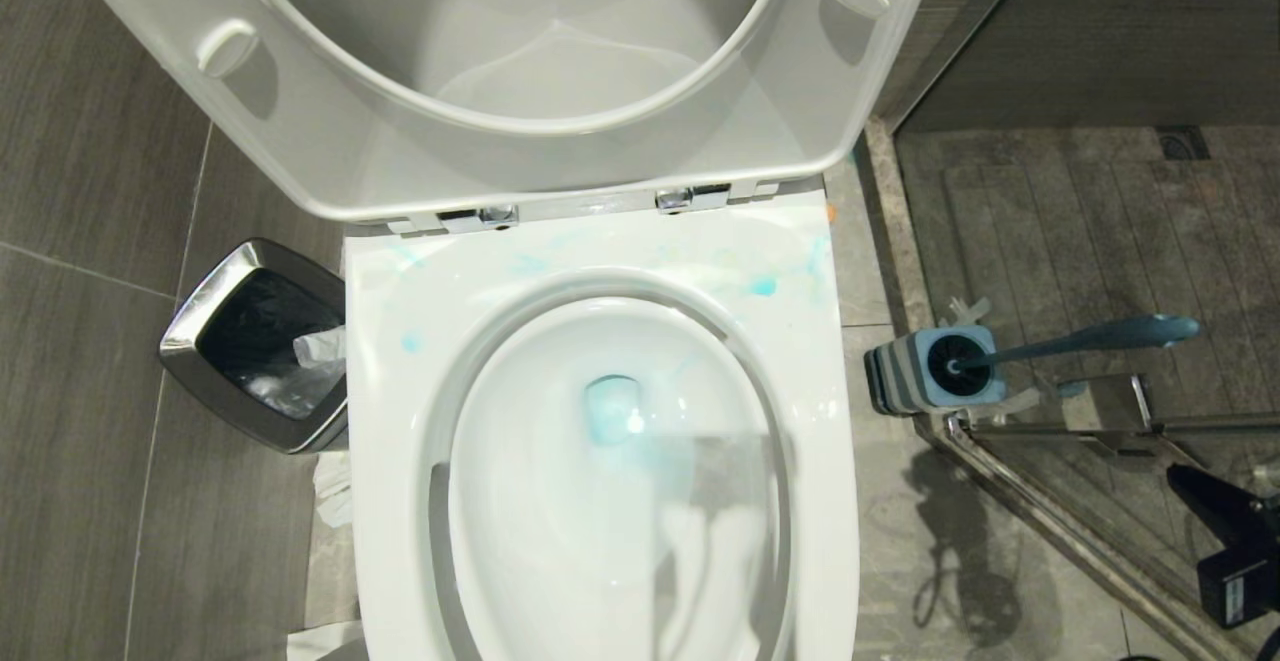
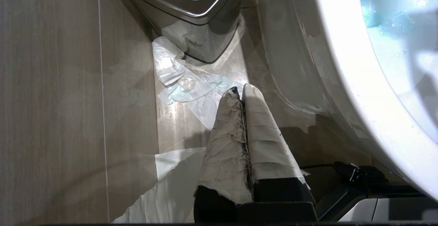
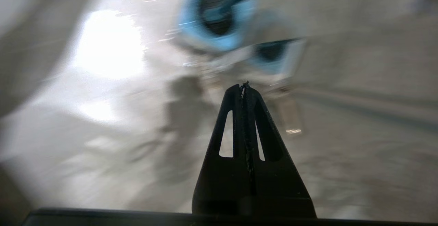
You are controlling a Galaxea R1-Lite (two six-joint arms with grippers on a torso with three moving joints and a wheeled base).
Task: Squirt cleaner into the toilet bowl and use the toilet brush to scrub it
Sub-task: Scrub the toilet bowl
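One toilet bowl (image 1: 600, 461), seat and lid (image 1: 500, 71) both raised, two chrome hinges at the back of the rim. One pool of turquoise cleaner (image 1: 612, 411) sits in the bowl's drain, plus several pale blue smears on the flat rim near the hinges. One toilet brush (image 1: 1090, 338), dark teal handle leaning out of one ribbed grey-blue holder (image 1: 935, 369), black head down inside it; the holder stands on the floor beside the bowl, against the shower threshold. One square chrome-rimmed waste bin (image 1: 255, 341) with a black liner stands on the bowl's other side, just beside it. Several crumpled white paper pieces (image 2: 184, 82) lie on the floor at the bin's foot. Two grippers. Left gripper (image 2: 241, 91): tape-wrapped fingers pressed together, holding nothing, low over the floor; paper and bin lie just past the fingertips, the bowl's outer wall to one side. Right gripper (image 3: 243, 87): black slotted fingers together, empty; brush and holder lie ahead of the fingertips, apart from them, view blurred. In the head view only a black piece of the right arm shows at the lower corner. Floor is grey wood-grain tile, glossy near the bowl; one shower area with a metal-framed glass door (image 1: 1100, 421) and one floor drain (image 1: 1183, 141).
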